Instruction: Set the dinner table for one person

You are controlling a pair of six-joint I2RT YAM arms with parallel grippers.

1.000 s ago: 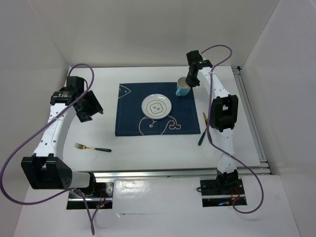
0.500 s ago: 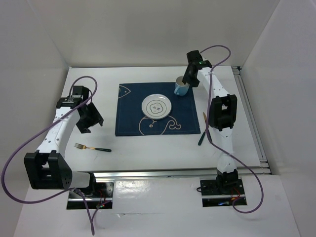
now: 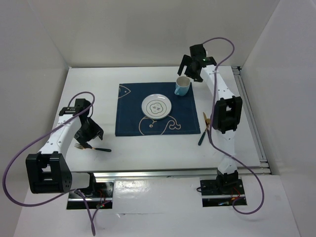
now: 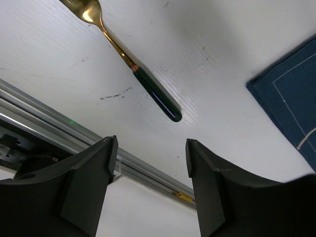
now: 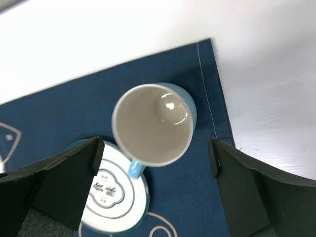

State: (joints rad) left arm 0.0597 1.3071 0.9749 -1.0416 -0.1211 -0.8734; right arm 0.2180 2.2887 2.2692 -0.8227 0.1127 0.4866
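Left end effector [image 4: 150,148] hangs partly open and empty over the fork [image 4: 133,66] on the white bench [image 3: 148,143]. Right end effector [image 5: 154,148] is wide open and also empty above the blue mug [image 5: 150,123] on the placemat [image 3: 133,113]. The plate [image 5: 111,197] has a center mark, too blurry to read.

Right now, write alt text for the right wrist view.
An empty blue mug stands upright on a navy placemat near its corner, seen from above between the open right tool's fingers. A white plate shows at lower left; the white dinner table lies beyond.

No readable text, plate [image 5: 111,197] mark illegible
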